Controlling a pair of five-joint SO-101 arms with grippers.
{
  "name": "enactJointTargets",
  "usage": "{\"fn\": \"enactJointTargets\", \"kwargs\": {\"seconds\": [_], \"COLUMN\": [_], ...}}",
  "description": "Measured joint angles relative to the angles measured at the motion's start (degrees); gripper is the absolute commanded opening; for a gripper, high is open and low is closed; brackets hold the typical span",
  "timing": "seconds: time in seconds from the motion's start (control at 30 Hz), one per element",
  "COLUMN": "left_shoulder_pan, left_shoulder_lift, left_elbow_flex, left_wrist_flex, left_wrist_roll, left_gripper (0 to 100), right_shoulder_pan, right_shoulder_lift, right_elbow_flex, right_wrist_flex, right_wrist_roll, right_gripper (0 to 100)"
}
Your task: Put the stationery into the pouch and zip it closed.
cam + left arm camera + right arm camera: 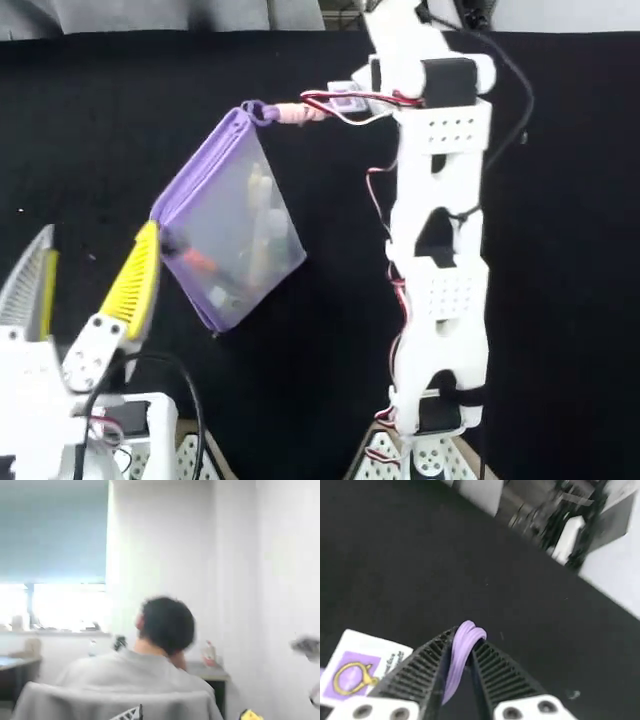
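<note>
A black table [560, 200] lies under everything. The white right arm [445, 290] runs from the near edge to the far side on the right, with red and white wires [345, 102] looped by its wrist. At the near left, the left gripper [98, 235] points about level toward the far side with its jaws spread wide and nothing between them. Its yellow finger [133, 280] stands just beside the pouch's near-left edge, and whether the two touch cannot be told.

The pouch [235, 235] sits left of centre. It is tilted, with one corner up and far and the opposite corner low and near. Whether the low corner rests on the table cannot be told. Its edges and back are purple and its broad face is clear, so the stationery [255, 215] shows inside as pale sticks and an orange-red piece lower down. A purple loop [258, 110] sticks out at the upper far corner.

The right gripper [300, 112] is clamped on that loop. In the right wrist view its ridged black jaws pinch the loop [466, 635], and a white tag [362, 667] lies beside them.
</note>
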Motion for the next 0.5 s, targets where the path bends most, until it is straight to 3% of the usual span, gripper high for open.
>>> {"fn": "enactJointTargets", "kwargs": {"seconds": [0.13,0.37,0.5], "left_shoulder_pan": [-3.34,-3.78,-3.78], "left_shoulder_lift": [0.0,0.0,0.0], "left_elbow_flex": [-2.11,-2.37,-2.37], "left_wrist_flex": [0.44,8.62,11.96], "left_wrist_roll": [0.0,0.0,4.48], "left_gripper": [31,31,31], "right_shoulder_pan": [0.0,1.41,2.02], "right_shoulder_lift": [6.42,17.58,21.01], "right_elbow_flex": [0.0,0.0,0.0], "right_wrist_flex": [0.09,2.73,2.73], "right_wrist_roll": [-0.09,-0.09,-0.09], "right_gripper": [1.5,1.2,1.5]}}
